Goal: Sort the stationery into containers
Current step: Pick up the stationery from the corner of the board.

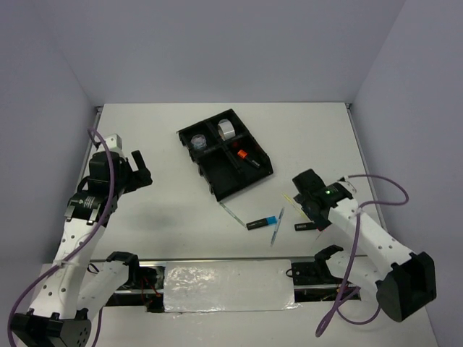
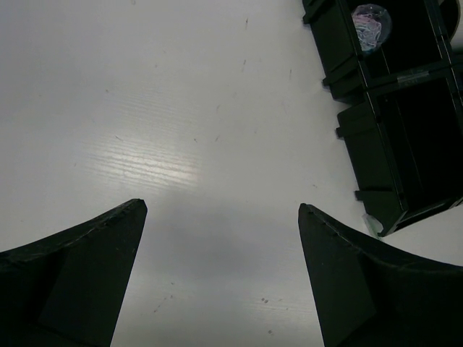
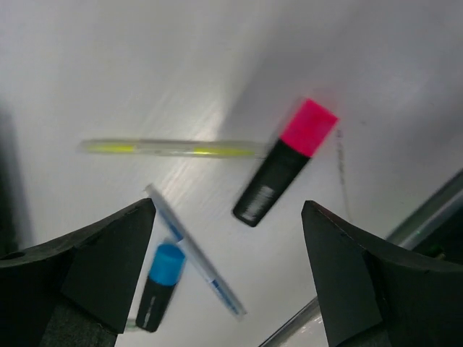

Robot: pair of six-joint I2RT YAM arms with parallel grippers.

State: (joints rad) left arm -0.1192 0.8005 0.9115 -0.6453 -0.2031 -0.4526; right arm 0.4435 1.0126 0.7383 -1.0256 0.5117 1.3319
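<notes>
The left gripper (image 1: 142,168) hangs over bare table (image 1: 166,130), its fingers (image 2: 87,267) spread wide with nothing between them. Beyond the fingertip on the right of the wrist view stands the black tray (image 2: 362,155), well apart from both tips. A clear round tub of paper clips lies in its far compartment. From above, a beige-silver tape roll (image 1: 226,130) fills the next compartment and an orange-capped marker (image 1: 246,155) lies in another.

Between the two grippers, a greenish pen (image 1: 233,214) lies just off the tray's near corner. A blue-capped marker (image 3: 159,285) and a thin blue pen (image 3: 195,253) lie beside the finger on the left of the right wrist view.

The right gripper (image 3: 228,206) is also wide open and holds nothing. Just ahead of its tips lie a yellow-green pen (image 3: 173,148) and a pink-capped marker (image 3: 286,160), the marker nearer the finger on the view's right side; the pen's end meets the marker's body.
</notes>
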